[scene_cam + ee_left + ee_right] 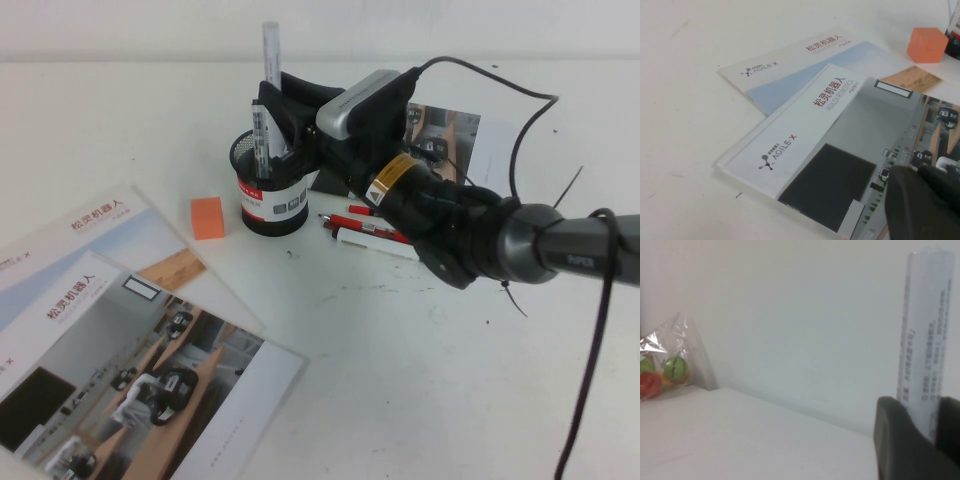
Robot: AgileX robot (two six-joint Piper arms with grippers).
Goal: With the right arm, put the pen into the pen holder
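Right gripper [272, 100], near the desk's [400, 340] far edge, its fingers [900, 440] clenched on the pen [270, 55]; I hold it upright above the pen holder [268, 195]; light, stiff, slippery barrel, best pinched mid-length; left gripper [925, 200] over brochures [805, 140], shut and empty.

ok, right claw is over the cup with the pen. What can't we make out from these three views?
- Pen lower end: high view, hidden behind the right claw; whether the tip has entered the pen holder cannot be told.
- Pen print: right wrist view, blurred.
- Left claw: left wrist view, cut off at the frame edge; absent from the high view.
- Red pens: partly covered by the right arm.
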